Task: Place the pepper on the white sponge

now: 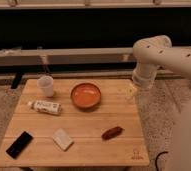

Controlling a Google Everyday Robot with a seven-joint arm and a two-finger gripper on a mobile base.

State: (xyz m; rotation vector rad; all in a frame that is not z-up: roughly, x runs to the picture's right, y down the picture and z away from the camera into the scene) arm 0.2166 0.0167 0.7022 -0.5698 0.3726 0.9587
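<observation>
Red-brown pepper (112, 132), off-white sponge (62, 139), pale jaws right of orange bowl (86, 95)

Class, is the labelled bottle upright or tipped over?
Tipped: bottle lies flat on the table. Claw hovers by the table's far-right corner.

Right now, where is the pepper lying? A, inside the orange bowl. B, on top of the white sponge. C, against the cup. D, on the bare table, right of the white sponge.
D: the pepper lies on the table, apart from the white sponge to its left; the gripper hangs above the table's right edge.
</observation>
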